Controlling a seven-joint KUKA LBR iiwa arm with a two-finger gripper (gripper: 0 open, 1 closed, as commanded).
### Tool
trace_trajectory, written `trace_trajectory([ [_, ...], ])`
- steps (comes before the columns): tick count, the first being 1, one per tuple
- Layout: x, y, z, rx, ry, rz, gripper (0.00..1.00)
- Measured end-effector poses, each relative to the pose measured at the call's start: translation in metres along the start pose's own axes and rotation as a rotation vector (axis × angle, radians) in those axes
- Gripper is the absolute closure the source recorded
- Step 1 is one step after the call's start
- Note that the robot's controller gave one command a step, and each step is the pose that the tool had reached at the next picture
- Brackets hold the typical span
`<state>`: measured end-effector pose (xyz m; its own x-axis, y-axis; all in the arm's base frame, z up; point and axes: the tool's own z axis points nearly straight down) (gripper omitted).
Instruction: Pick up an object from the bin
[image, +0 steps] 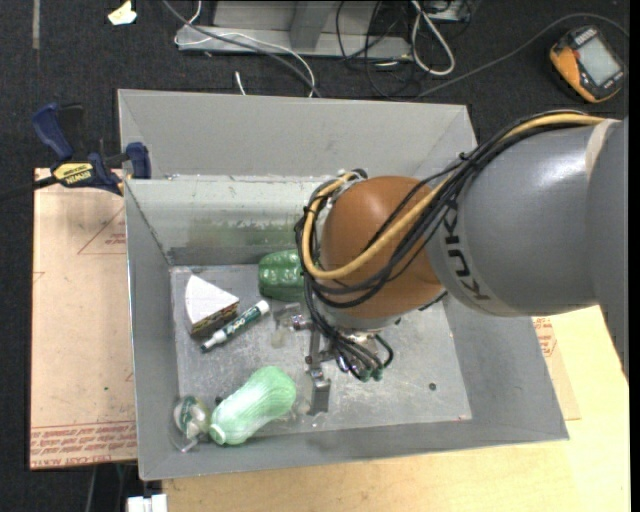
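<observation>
My gripper (319, 396) reaches down from under the orange wrist cover to the bin floor, a little right of centre. Just to its left lies a pale green, soft, bottle-shaped thing (252, 404), lengthwise toward the front left corner, its near end close beside the gripper. A dark green rounded thing (281, 272) sits behind the gripper near the back wall, partly hidden by the cover. Nothing shows in the gripper.
A white wedge with a brown edge (208, 302) and a dark marker with a white cap (234, 325) lie at the left. A small clear thing (185, 413) sits in the front left corner. The arm and cover hide the bin's right middle.
</observation>
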<state>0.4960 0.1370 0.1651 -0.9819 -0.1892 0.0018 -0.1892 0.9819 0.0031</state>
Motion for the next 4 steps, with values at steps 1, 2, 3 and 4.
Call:
trace_trajectory([
  [1, 0.004, 0.004, 0.044, -0.001, -0.004, 0.075, 0.00],
  [2, -0.003, 0.002, 0.075, 0.001, -0.005, -0.106, 0.00],
  [3, 0.001, 0.008, 0.084, -0.001, 0.000, -0.183, 0.00],
  [4, -0.002, -0.002, 0.089, -0.004, -0.004, 0.041, 0.00],
])
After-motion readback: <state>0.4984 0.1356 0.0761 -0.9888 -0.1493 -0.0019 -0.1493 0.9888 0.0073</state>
